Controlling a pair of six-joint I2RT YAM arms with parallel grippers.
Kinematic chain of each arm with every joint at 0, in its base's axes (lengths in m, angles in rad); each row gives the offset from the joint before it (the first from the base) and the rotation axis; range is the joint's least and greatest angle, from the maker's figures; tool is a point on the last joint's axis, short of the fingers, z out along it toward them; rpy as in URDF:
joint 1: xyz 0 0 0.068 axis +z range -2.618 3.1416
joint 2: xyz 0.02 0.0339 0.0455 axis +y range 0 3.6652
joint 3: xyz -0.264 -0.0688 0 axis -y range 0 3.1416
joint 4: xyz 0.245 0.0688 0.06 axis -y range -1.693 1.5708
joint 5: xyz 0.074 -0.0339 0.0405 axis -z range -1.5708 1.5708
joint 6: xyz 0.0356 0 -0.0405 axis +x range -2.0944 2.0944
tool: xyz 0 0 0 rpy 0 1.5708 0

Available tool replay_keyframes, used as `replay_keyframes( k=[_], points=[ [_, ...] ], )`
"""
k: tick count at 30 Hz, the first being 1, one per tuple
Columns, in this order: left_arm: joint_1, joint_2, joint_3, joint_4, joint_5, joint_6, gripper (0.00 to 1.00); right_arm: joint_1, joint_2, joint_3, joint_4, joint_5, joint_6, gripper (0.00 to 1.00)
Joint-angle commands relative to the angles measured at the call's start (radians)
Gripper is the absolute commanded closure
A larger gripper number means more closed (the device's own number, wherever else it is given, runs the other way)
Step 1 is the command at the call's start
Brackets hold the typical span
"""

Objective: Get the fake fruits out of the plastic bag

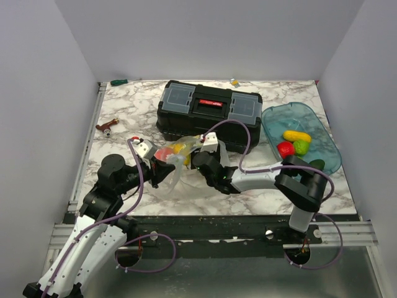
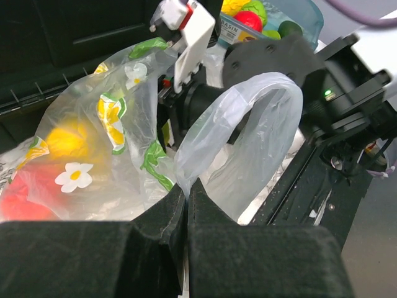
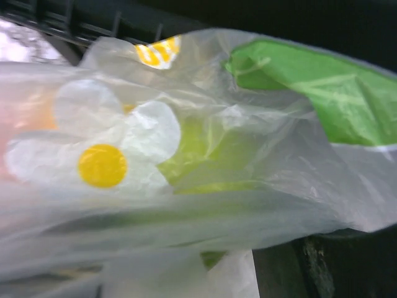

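A white bench (image 1: 338, 192) patterned with grey marble veins is seen from above, enclosed by a plain pale grey back wall (image 1: 211, 37), left wall (image 1: 37, 124) and right wall (image 1: 369, 93). Silver metal rails (image 1: 347, 231) are fitted along its near edge. Everything is softly and evenly lit.

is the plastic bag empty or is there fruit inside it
Not empty. The left wrist view shows a yellow fruit and a red fruit inside the plastic bag, seen through its film; whether more, cannot tell.
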Motion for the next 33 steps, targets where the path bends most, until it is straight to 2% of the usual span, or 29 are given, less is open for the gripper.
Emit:
replay_keyframes(
  k=[1,10,14,28,33],
  points=[
    [0.005,0.006,0.016,0.006,0.016,0.002,1.0,-0.006,-0.101,-0.061,0.035,-0.186,-0.006,0.63],
    [0.006,0.002,0.014,0.003,0.015,0.003,1.0,-0.005,-0.237,-0.151,0.155,-0.676,0.009,0.66],
    [0.006,0.012,0.016,0.007,0.022,0.0,1.0,-0.004,-0.298,-0.179,0.191,-0.783,0.065,0.66],
    [0.006,0.016,0.02,0.002,0.009,-0.001,1.0,-0.005,-0.534,-0.238,0.25,-0.74,0.166,0.68],
    [0.006,0.008,0.016,0.003,0.006,0.001,1.0,-0.006,-0.641,-0.305,0.366,-0.689,0.249,0.72]
  ],
)
